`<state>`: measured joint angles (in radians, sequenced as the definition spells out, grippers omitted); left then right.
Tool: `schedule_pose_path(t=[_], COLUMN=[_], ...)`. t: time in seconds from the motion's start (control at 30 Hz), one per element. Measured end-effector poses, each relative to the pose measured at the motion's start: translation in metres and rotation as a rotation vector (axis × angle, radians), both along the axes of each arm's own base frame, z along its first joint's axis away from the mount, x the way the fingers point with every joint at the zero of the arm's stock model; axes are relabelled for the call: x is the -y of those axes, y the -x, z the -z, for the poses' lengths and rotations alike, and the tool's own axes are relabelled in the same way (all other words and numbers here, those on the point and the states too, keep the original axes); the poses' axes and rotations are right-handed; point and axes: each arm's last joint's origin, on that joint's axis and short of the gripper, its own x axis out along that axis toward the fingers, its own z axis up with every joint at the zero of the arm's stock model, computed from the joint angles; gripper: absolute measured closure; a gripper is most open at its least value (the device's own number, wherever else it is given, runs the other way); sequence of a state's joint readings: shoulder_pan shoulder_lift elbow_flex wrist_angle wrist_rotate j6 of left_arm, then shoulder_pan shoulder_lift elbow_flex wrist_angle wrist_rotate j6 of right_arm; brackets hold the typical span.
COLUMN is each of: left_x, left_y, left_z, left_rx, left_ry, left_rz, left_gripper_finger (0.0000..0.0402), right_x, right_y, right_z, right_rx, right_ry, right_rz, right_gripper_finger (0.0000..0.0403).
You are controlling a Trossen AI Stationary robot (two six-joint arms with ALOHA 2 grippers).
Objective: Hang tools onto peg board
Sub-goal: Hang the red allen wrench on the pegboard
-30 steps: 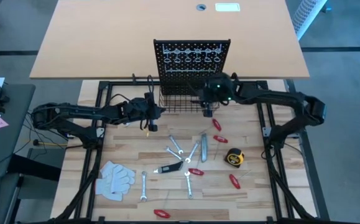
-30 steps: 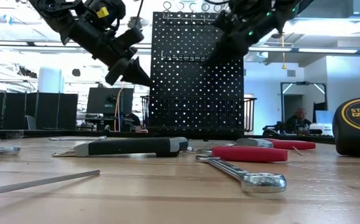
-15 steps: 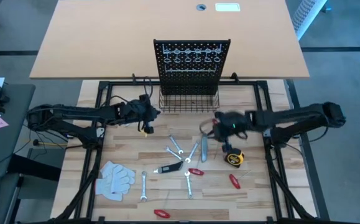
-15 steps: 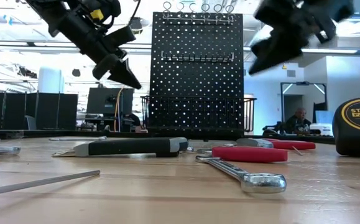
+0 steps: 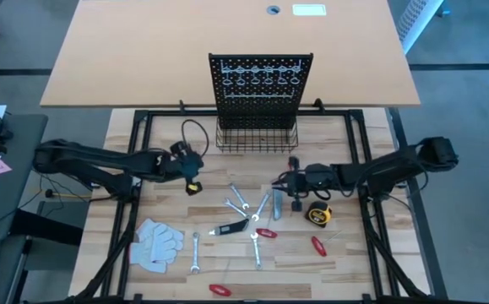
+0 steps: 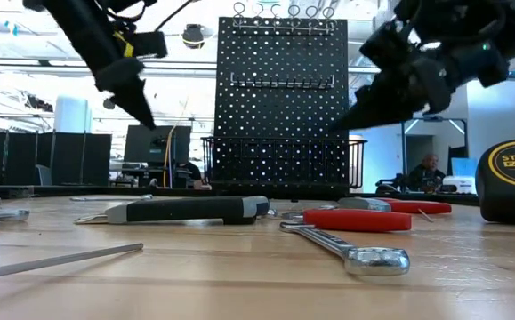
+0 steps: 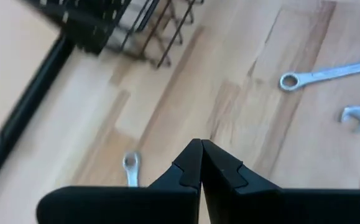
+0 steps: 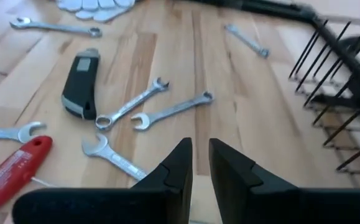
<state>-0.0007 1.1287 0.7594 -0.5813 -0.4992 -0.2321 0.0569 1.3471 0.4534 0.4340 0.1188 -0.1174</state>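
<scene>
Standing at upper centre, the peg board (image 5: 261, 80) carries a wire basket (image 5: 257, 139) whose contents cannot be made out. Tools (image 5: 252, 215) lie scattered mid-desk (image 5: 345, 266). Left claw (image 5: 195, 187) pinched empty; right claw (image 5: 296, 203) narrowly parted, empty. Monitors fill the room behind.

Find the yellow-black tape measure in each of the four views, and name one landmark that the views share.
High view: the tape measure lies right of centre on the table.
Low view: at the right edge, cut off by the frame.
Left wrist view: not in it.
Right wrist view: not in it.
Shared landmark: the black wire basket, seen in all four views.
</scene>
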Motion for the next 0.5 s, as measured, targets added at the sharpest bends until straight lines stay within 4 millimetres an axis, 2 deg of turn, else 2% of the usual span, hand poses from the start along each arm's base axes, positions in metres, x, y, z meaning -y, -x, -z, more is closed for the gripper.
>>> schedule_pose_path(t=[0.1, 0.2, 0.3, 0.5], left_x=[0.001, 0.001, 0.000, -0.009], left_y=[0.014, 0.028, 0.039, 0.047], left_z=[-0.002, 0.005, 0.021, 0.060], left_rx=[0.006, -0.007, 0.023, 0.230], left_ry=[0.048, 0.087, 0.076, 0.034], left_rz=[-0.073, -0.121, -0.149, -0.169], left_gripper_finger=[0.0400, 0.0393, 0.0372, 0.0306], right_x=[-0.002, -0.005, -0.009, -0.013], right_y=[-0.007, -0.013, -0.016, -0.021], right_z=[0.009, 0.014, 0.016, 0.013], right_rx=[0.008, 0.042, 0.065, 0.077], right_ry=[-0.006, -0.007, -0.002, 0.028], right_rz=[-0.004, -0.016, -0.033, -0.058], right_gripper_finger=[0.0340, 0.0340, 0.0340, 0.0340])
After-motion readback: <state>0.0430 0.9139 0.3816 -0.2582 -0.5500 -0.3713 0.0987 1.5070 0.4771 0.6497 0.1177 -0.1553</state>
